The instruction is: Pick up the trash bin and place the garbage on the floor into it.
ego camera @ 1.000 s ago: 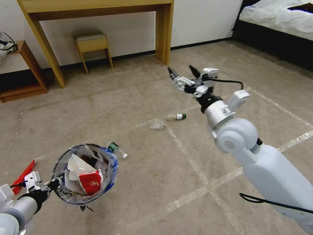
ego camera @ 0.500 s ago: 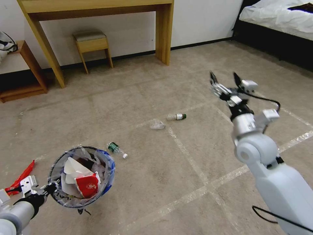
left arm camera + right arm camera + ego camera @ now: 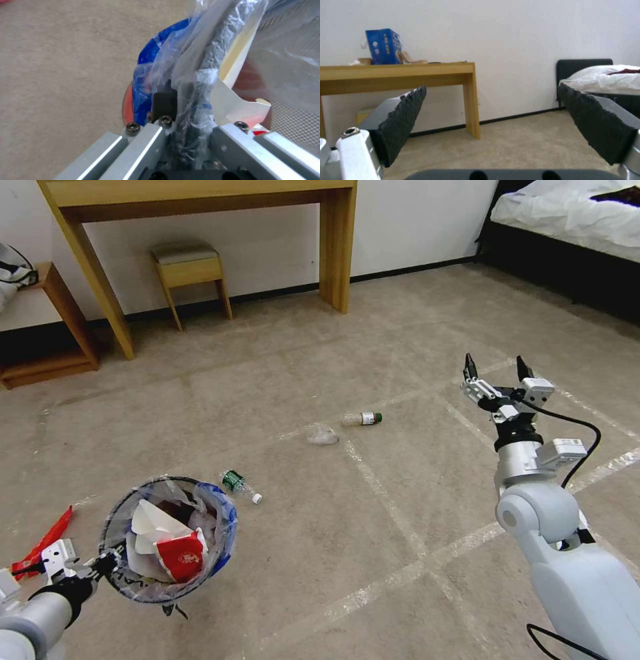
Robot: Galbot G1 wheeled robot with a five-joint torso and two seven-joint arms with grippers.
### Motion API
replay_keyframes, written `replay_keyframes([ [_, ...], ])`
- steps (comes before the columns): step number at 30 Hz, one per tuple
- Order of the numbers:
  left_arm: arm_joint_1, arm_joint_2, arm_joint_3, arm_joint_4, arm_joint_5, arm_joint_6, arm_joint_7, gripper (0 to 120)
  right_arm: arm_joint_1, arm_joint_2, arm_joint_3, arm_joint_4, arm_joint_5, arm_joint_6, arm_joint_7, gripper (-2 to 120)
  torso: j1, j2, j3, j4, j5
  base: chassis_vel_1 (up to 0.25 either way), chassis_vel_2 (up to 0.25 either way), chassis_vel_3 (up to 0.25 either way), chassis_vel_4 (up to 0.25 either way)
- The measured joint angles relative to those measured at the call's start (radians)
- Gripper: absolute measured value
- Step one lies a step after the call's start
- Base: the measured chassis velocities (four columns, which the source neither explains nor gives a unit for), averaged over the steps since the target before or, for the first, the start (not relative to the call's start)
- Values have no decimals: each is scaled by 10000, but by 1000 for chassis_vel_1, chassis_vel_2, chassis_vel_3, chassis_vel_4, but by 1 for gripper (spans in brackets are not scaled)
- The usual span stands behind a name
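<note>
The trash bin [image 3: 167, 540], lined with a clear bag printed in blue, hangs just above the carpet at the lower left. It holds white paper and a red wrapper. My left gripper [image 3: 100, 567] is shut on its rim [image 3: 213, 50], with bag plastic bunched between the fingers [image 3: 164, 101]. Garbage lies on the floor: a green-labelled bottle [image 3: 239, 485] beside the bin, crumpled clear plastic [image 3: 321, 434], and a green-capped bottle [image 3: 361, 418] farther out. My right gripper [image 3: 495, 370] is raised at the right, open and empty, its fingers [image 3: 405, 117] spread wide.
A red scrap [image 3: 47, 540] lies at the far left. A wooden desk [image 3: 333, 247] and a stool [image 3: 190, 273] stand against the back wall, with a low shelf [image 3: 47, 327] on the left and a bed [image 3: 573, 220] at the back right. Pale tape lines [image 3: 400, 527] cross the carpet.
My right arm has swung from the middle over to the right and come down lower, still open. The bin has shifted slightly in my left gripper.
</note>
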Motion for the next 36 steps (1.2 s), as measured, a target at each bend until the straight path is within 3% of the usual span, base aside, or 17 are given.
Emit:
replay_keyframes([
  [15, -43, -94, -14, 75, 67, -13, 6, 0, -185, 775, -69, -525, -680, 533, -153, 100, 0, 0, 0, 1, -1, 68, 69, 65, 64],
  [36, -41, -110, 22, 201, 274, -78, 7, 0, -380, 747, -44, -616, -804, 630, -287, 100, 0, 0, 0, 1, 0, 26, 28, 29, 25],
])
